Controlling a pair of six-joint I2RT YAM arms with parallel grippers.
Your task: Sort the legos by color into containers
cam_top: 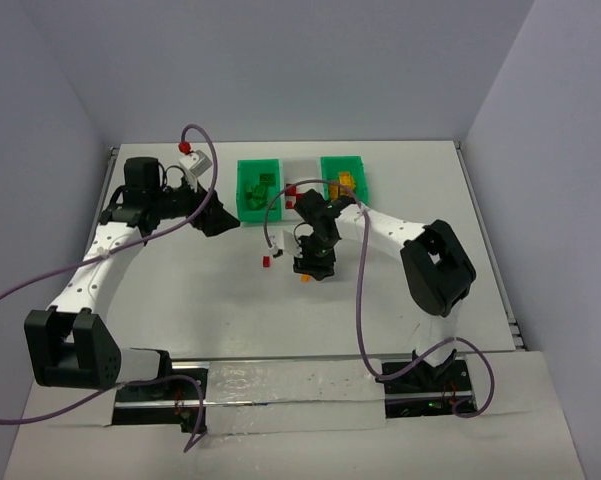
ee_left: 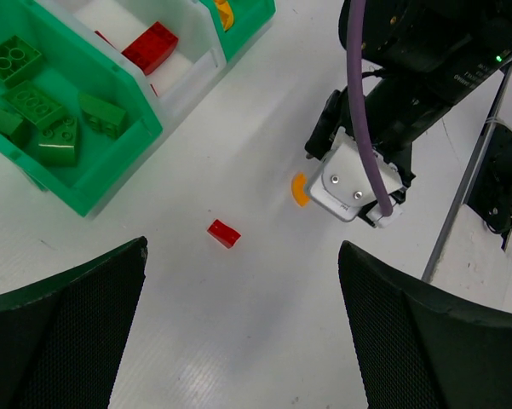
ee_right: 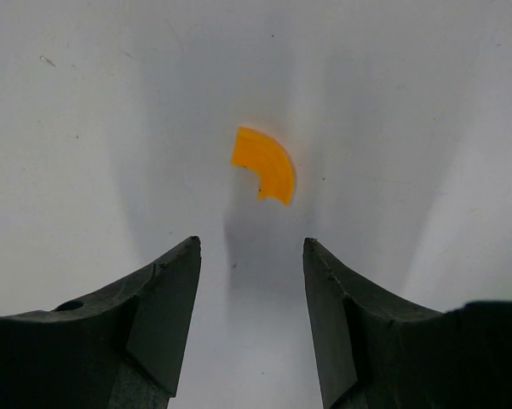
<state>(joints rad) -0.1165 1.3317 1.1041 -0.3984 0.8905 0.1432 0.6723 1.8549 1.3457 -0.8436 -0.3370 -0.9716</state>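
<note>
from above, three small open plastic bins (cam_top: 302, 186) joined in a row are sitting at the middle of the white desk's (cam_top: 170, 300) far edge: a left green bin (cam_top: 258, 190), a white bin (cam_top: 304, 172) and a right green bin (cam_top: 342, 178). the right arm (cam_top: 400, 235) is reaching over the desk's middle, and the right jaws are pointing down in front of the white bin, over a small orange curved plastic piece (cam_top: 306, 278). a small red plastic brick (cam_top: 265, 262) is lying just left of it on bare desk. the left arm (cam_top: 110, 240) is reaching along the left side, with the left jaws hanging beside the left green bin.

in the left wrist view, the left jaws are standing wide open, the black fingers (ee_left: 68, 332) at the bottom corners with nothing between them. several green studded bricks (ee_left: 43, 111) are lying in the left green bin, and a larger red brick (ee_left: 149, 47) is lying in the white bin. the small red plastic brick is lying alone, apart from the bins.

in the right wrist view, the right jaws are standing apart and gripping nothing. the orange piece, a quarter ring, is lying flat on the desk just past the fingertips (ee_right: 166, 315), touching neither.
</note>
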